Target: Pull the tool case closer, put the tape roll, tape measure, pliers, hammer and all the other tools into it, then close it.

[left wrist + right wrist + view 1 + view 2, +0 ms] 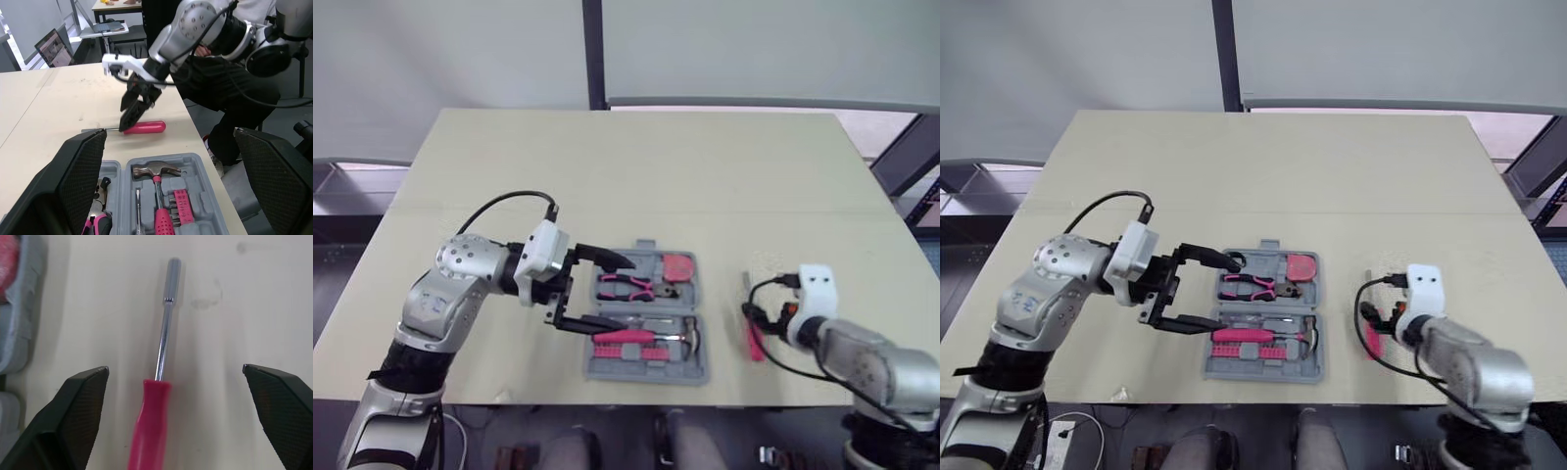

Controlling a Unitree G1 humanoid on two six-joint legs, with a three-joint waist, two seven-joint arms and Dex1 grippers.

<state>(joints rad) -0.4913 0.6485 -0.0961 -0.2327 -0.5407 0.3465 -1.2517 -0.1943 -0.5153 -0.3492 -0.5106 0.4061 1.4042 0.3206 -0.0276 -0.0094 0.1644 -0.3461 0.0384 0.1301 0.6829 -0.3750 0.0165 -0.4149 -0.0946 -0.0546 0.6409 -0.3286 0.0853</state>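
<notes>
The grey tool case [646, 370] lies open near the table's front edge. It holds pink-handled pliers [626, 285], a red tape measure [677, 265] and a hammer [155, 172] with a pink grip. My left gripper [625, 293] is open, its two fingers spread over the left part of the case with nothing between them. To the right of the case a pink-handled screwdriver [152, 411] lies on the table. My right gripper [754, 328] is open and low over it, with the handle between the fingers and clear of both.
The beige table [636, 166] stretches far behind the case. Its front edge [607, 399] runs just below the case. A dark post [594, 54] stands beyond the far edge. Another desk with a laptop [54, 46] shows in the left wrist view.
</notes>
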